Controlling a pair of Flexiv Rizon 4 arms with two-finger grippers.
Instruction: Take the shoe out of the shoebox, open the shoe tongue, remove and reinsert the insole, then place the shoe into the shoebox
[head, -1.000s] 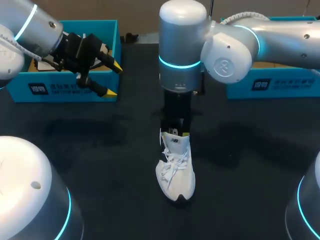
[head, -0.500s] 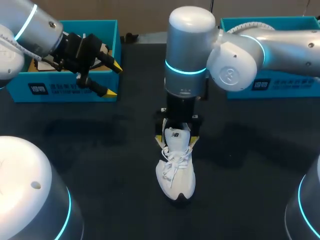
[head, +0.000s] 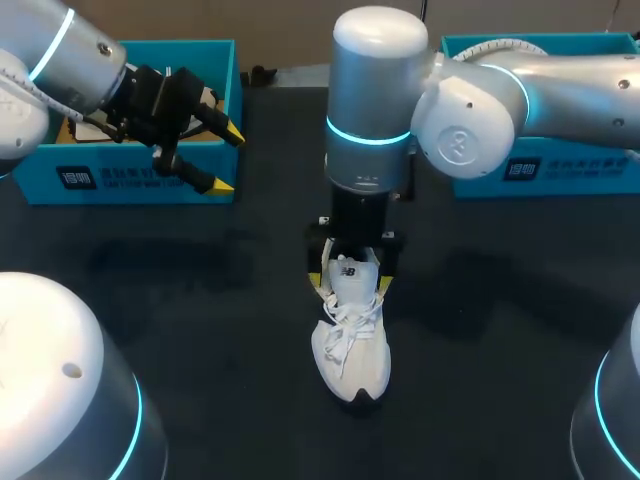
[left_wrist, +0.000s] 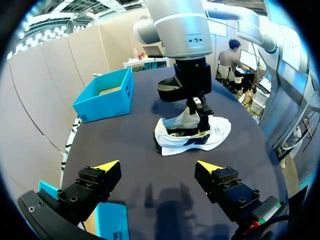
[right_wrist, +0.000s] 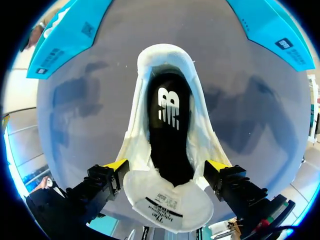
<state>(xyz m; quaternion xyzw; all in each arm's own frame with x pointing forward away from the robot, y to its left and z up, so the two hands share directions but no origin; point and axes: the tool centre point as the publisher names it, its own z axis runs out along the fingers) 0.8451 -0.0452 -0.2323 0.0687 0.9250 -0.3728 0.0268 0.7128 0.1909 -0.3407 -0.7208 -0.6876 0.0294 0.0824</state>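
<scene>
On dark tabletop (head: 200, 300), head view: one white shoe (head: 350, 350) at centre. Two blue shoeboxes, left shoebox (head: 150, 180) and right shoebox (head: 560, 170), at far corners. Right gripper (head: 350, 275) over shoe's opening, fingers apart. Left gripper (head: 226, 160) beside left shoebox, fingers spread, empty.

Left wrist view: left gripper (left_wrist: 159, 166) wide open above tabletop; shoe (left_wrist: 192, 135) ahead, on its sole, right gripper (left_wrist: 200, 122) at it.

Right wrist view: right gripper (right_wrist: 167, 165) straddles shoe (right_wrist: 167, 55), one yellow tip each side. One dark insole (right_wrist: 167, 135) inside shoe; tongue (right_wrist: 165, 200) folded back.
</scene>
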